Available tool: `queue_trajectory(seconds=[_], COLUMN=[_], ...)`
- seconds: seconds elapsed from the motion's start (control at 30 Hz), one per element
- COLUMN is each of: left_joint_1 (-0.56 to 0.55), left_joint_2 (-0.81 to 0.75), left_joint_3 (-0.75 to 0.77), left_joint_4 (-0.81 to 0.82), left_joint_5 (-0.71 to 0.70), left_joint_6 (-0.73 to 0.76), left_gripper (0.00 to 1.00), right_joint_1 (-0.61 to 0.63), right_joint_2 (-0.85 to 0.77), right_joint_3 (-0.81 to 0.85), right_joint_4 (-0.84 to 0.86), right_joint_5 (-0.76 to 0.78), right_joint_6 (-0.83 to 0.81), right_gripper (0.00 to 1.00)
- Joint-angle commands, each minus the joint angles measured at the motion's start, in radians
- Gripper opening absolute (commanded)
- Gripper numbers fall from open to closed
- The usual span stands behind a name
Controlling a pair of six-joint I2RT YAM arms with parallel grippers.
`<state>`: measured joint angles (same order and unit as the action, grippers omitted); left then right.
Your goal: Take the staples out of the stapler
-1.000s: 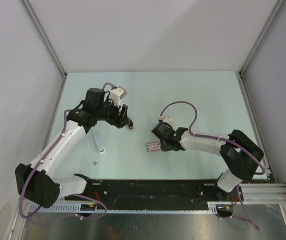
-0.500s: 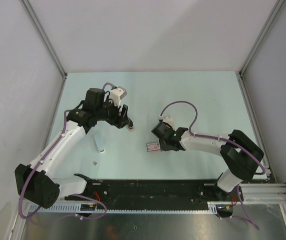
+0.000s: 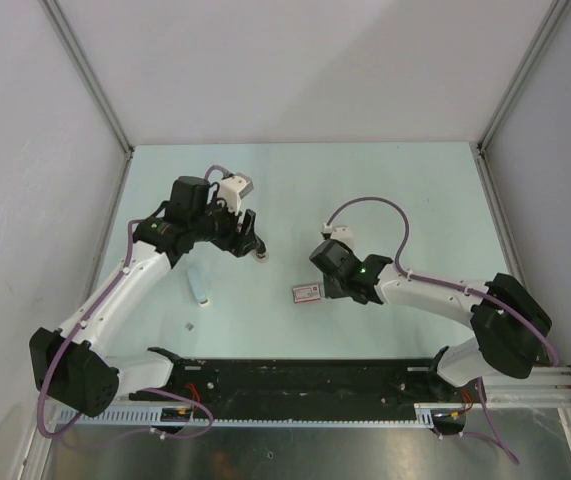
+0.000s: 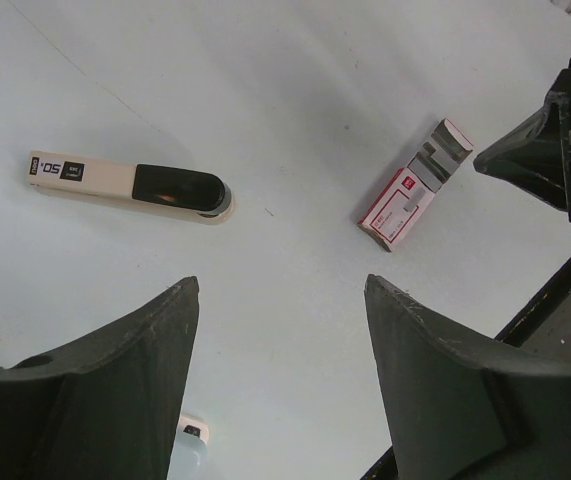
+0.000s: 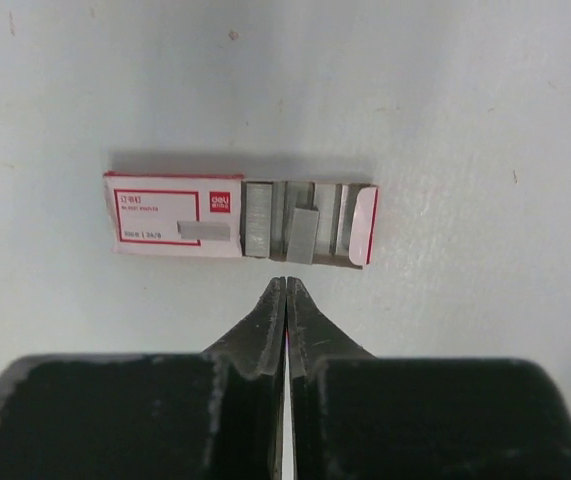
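Stapler [image 4: 125,185] lies flat on the table [image 3: 415,200], untouched and off to one side of my left gripper [image 4: 280,340], which I see spread wide, while my right gripper [image 5: 285,292], pinched together on nothing, points at the staple box [image 5: 240,215].

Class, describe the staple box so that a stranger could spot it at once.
On the pale table, look just beyond the shut right hand. The staple box lies flat there: white with red borders, its tray slid out showing grey staples. The stapler, off to the left, is long, beige and black.
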<state>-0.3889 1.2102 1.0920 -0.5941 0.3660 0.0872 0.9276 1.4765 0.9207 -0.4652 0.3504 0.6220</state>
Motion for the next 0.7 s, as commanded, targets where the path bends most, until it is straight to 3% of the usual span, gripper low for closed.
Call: queue_trajectory(seconds=[0.0, 0.67], left_joint_1=[-0.007, -0.009], left_joint_2=[-0.034, -0.022], left_joint_3=[0.002, 0.013], left_joint_4=[0.002, -0.001], left_joint_5=[0.012, 0.013], left_joint_6=[0.029, 0.037], left_gripper=[0.72, 0.72], right_joint_1=[0.005, -0.081], right_joint_2=[-0.026, 0.05], right_joint_3=[-0.041, -0.055], right_joint_4=[-0.002, 0.054], right_joint_5=[-0.045, -0.249], right_joint_6=[0.004, -0.069], right_gripper=[0.0, 0.0])
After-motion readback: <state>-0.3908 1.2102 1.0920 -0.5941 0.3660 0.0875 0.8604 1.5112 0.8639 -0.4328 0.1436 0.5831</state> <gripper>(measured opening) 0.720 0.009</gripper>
